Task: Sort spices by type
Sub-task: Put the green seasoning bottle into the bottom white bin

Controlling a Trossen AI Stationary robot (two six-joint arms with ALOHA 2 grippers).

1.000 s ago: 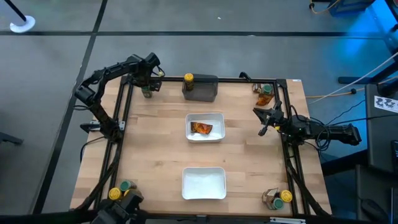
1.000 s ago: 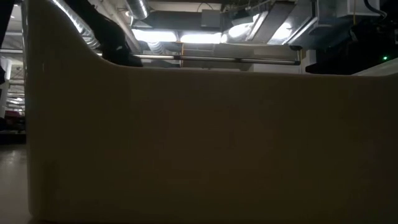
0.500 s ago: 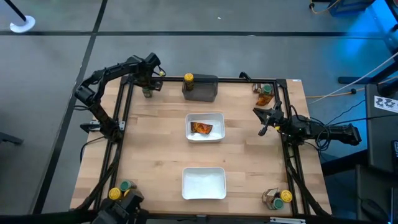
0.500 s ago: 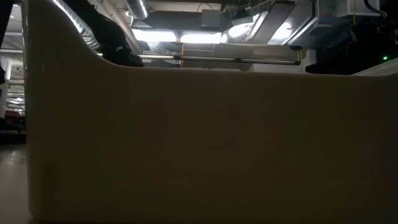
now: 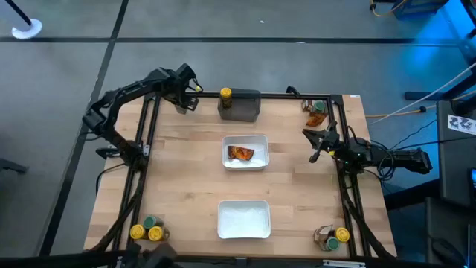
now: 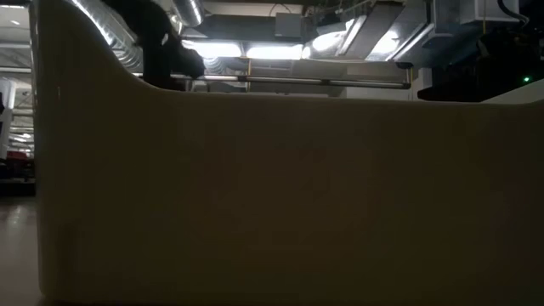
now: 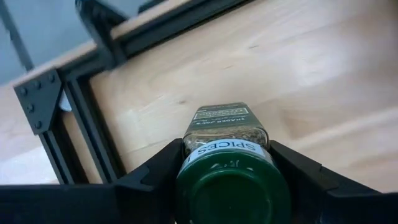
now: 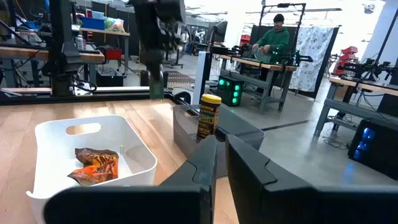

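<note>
My left gripper (image 5: 184, 100) (image 7: 227, 168) hangs over the table's far left corner, shut on a small green-lidded spice jar (image 7: 225, 134). My right gripper (image 5: 314, 145) (image 8: 221, 155) waits shut above the table's right side, touching nothing. A yellow-lidded jar (image 5: 225, 94) (image 8: 209, 117) stands in the dark grey bin (image 5: 242, 106). One orange-brown sachet (image 5: 239, 153) (image 8: 93, 165) lies in the middle white tray (image 5: 260, 141). More jars and sachets sit in the far right (image 5: 317, 112), near left (image 5: 147, 229) and near right (image 5: 332, 236) corners. My left gripper pinches the jar between its two fingers (image 7: 155, 180), at its top just under the green lid (image 7: 233, 190). The fingers come from above, pointing down. The jar hangs upright below them, lifted clear of the wooden table.
A second white tray (image 5: 243, 219) sits near the table's near edge, and its wall (image 6: 272, 195) fills the low view. A black frame rail (image 5: 282, 94) (image 7: 81, 124) runs around the table. Bare wood lies between the trays and the left edge. A person stands far off (image 8: 273, 37).
My left gripper has risen with the green-lidded jar, which stood on the table at the far left corner and now hangs clear of it. The gripper has also shifted a little toward the table's right.
</note>
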